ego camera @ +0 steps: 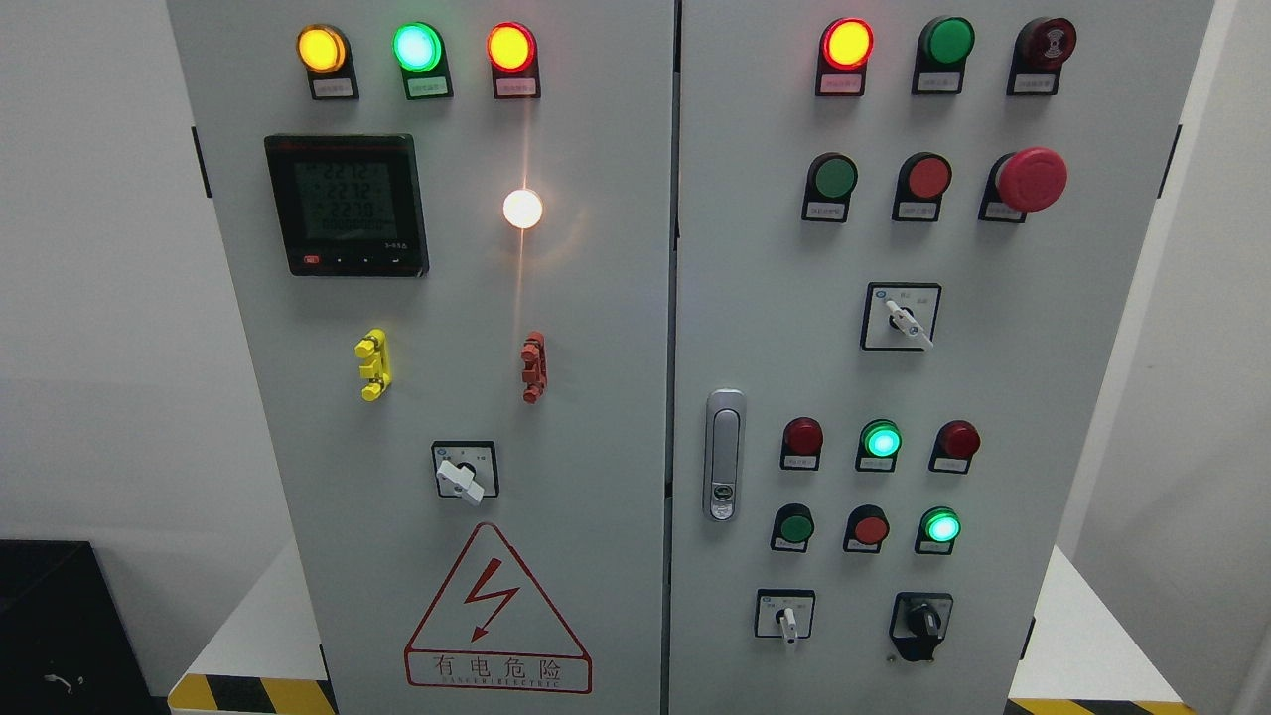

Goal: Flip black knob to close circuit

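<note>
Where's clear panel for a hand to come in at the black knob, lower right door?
Bare panel lies right of the black knob up to the door edge, and below it. Left is a narrow gap before the white selector. Directly above is crowded: lit green button and red button. No hand in view.

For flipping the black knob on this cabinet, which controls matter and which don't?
Belongs to the job:
black knob, lower right of the right door

Not part of it:
red mushroom button
white selector switch
door handle
digital meter
</note>
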Controlling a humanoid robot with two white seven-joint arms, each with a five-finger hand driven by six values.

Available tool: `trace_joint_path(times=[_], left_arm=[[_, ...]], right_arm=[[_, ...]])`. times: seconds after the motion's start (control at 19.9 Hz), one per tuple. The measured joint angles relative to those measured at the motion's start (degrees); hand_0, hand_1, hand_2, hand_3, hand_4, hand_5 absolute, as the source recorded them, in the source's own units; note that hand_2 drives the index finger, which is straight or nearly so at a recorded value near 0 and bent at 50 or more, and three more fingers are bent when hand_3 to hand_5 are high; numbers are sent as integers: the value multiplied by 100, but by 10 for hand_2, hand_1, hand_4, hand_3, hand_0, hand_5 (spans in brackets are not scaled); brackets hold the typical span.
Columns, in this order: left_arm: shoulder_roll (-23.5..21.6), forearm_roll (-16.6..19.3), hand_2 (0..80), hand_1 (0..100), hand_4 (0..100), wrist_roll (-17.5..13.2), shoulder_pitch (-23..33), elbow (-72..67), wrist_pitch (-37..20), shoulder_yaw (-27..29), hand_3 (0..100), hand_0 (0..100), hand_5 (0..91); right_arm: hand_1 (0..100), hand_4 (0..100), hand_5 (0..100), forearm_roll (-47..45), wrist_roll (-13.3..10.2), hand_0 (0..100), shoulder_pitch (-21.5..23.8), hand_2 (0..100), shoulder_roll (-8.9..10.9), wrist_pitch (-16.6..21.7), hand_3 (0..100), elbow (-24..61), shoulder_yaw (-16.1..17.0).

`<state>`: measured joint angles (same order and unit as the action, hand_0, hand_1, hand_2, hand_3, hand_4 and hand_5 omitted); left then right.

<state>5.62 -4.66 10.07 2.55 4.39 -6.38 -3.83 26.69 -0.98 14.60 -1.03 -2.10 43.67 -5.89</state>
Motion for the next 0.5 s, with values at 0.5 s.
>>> trace_joint_path(times=[0.5], left_arm=[[0, 0, 0, 556, 0, 0, 0, 0, 0, 0, 0, 120, 0]], right_arm=[[228, 615, 434, 1101, 154, 0, -173, 531, 61, -76, 688, 1811, 286]])
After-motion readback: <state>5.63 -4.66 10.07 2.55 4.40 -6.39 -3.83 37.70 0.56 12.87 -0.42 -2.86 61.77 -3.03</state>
